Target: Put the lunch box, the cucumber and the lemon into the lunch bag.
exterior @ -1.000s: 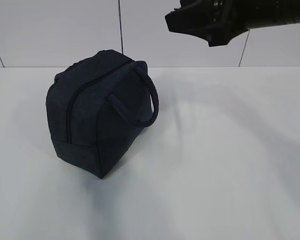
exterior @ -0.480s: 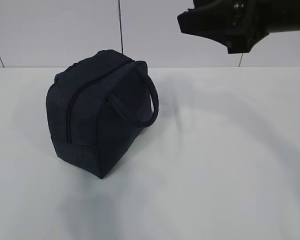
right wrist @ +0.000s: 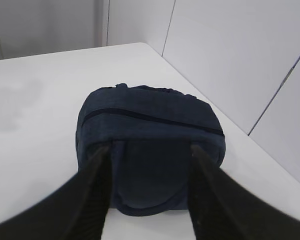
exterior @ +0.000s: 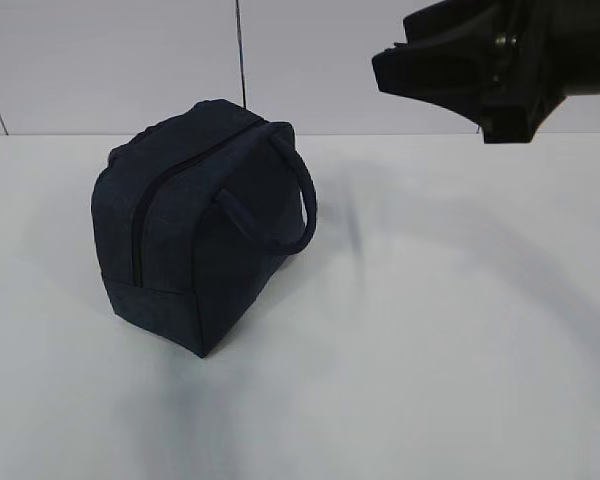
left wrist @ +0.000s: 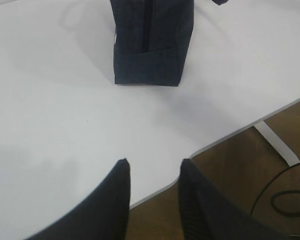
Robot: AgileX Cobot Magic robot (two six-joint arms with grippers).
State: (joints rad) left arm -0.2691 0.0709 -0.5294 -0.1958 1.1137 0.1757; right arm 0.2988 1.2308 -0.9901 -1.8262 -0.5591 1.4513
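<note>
The right arm reaches in from the upper right of the exterior view, a black, angular wrist and hand [exterior: 435, 70] hanging high in the air above and to the right of the boxy dark navy fabric lunch bag [exterior: 195, 235], not touching it. Its two black fingers [right wrist: 97, 195] stand apart with nothing between them, pointed toward the bag. The left hand [left wrist: 152, 167], also black, hovers well above the near edge of the white desk [left wrist: 50, 115], well short of the bag, fingers parted and empty.
</note>
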